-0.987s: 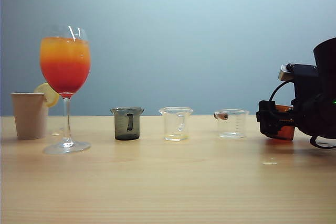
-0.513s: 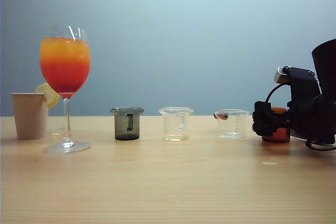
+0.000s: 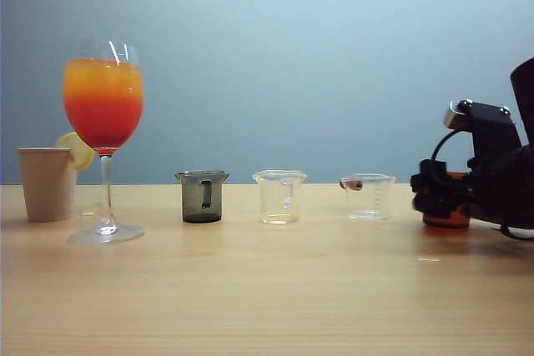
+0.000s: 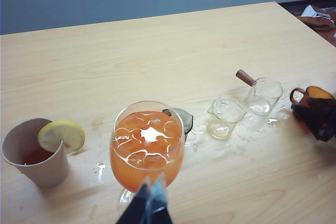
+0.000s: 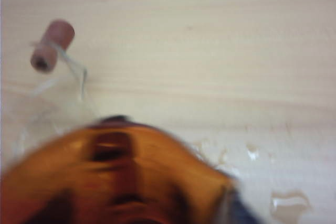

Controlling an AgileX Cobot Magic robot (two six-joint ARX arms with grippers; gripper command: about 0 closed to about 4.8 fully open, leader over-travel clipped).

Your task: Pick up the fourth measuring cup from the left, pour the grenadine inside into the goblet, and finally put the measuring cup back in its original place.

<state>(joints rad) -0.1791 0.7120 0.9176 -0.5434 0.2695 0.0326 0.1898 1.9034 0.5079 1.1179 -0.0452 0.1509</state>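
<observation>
Right claw (image 3: 430,193) at the amber cup (image 3: 445,216) on the table (image 3: 250,289); its grip state cannot be told. Left claw (image 4: 148,203) closed beside the goblet (image 4: 147,148).

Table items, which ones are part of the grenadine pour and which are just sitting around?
In the job: amber measuring cup, goblet, right gripper at the cup.
Lying about: paper cup, lemon slice, grey cup, two clear cups.

Paper cup (image 3: 47,183) with lemon slice (image 3: 78,148), grey cup (image 3: 202,196), two clear cups (image 3: 280,196)
</observation>
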